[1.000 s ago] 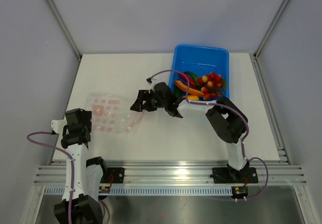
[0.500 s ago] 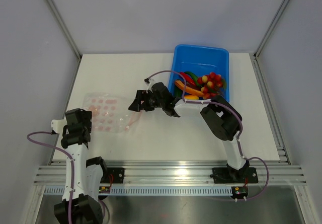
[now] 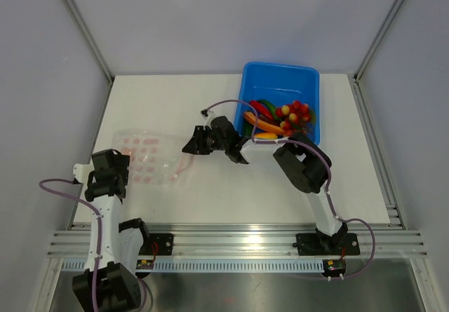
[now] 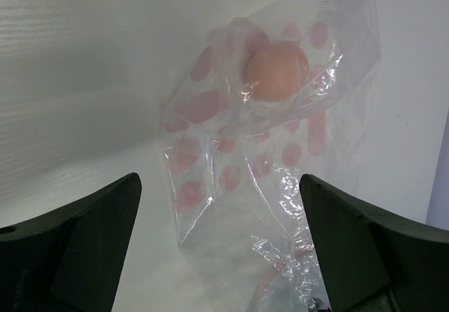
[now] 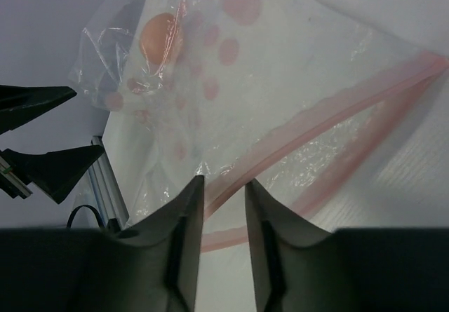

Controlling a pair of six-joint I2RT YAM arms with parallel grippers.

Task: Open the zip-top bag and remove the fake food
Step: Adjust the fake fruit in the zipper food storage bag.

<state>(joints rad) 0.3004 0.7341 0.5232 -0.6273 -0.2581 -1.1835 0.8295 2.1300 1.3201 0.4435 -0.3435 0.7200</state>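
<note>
**Opening pinch under way**

The zip-top bag (image 3: pixel 151 159) lies flat on the bench (image 3: pixel 210 200), well left of the blue tub (image 3: pixel 280 87), with the egg (image 4: pixel 276 70) inside. The right fingers (image 3: pixel 191 146) just went from wide to half-shut over its pink strip (image 5: pixel 330 109); I can't tell if they've bitten. The left fingers (image 3: pixel 110 159) are wide open and empty, beyond the bag from the tub.

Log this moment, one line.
left gripper: open, facing clear plastic zip-top bag | right gripper: jaws narrow at pink zipper strip, grip unclear | in bag: peach round toy
</note>
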